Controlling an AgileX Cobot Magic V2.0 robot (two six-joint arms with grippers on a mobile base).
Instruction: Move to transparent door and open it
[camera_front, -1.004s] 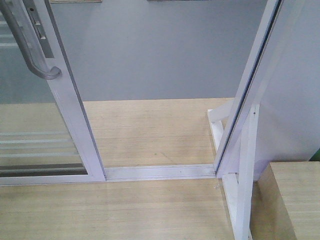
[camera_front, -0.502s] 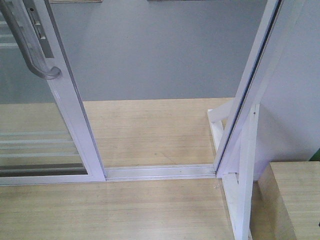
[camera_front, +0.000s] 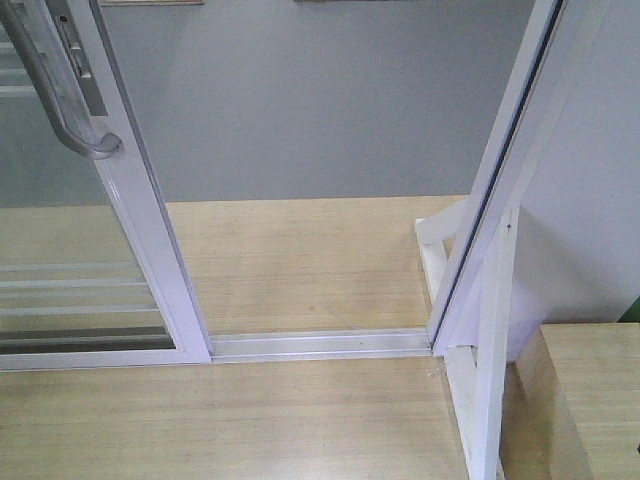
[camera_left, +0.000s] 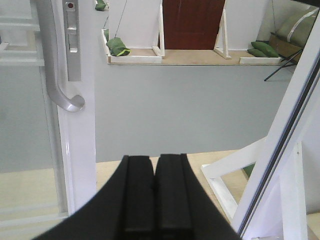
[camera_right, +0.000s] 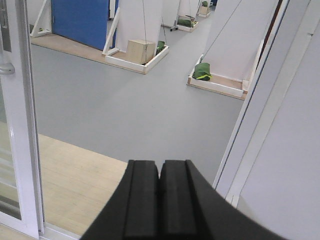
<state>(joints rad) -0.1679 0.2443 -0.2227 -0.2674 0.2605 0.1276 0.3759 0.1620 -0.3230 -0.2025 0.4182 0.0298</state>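
The door sits slid to the left with its handle untouched, the doorway gapes in the middle, and both the left gripper and right gripper are clenched empty, so opening looks essentially done.

the transparent door is a tall clear-glass panel in a white frame, and it stands slid to the left of the floor track, so the doorway over the track is open. thin white horizontal bars cross the lower glass. a long curved grey metal handle sits on the frame edge nearest the opening, beside a narrow lock plate.
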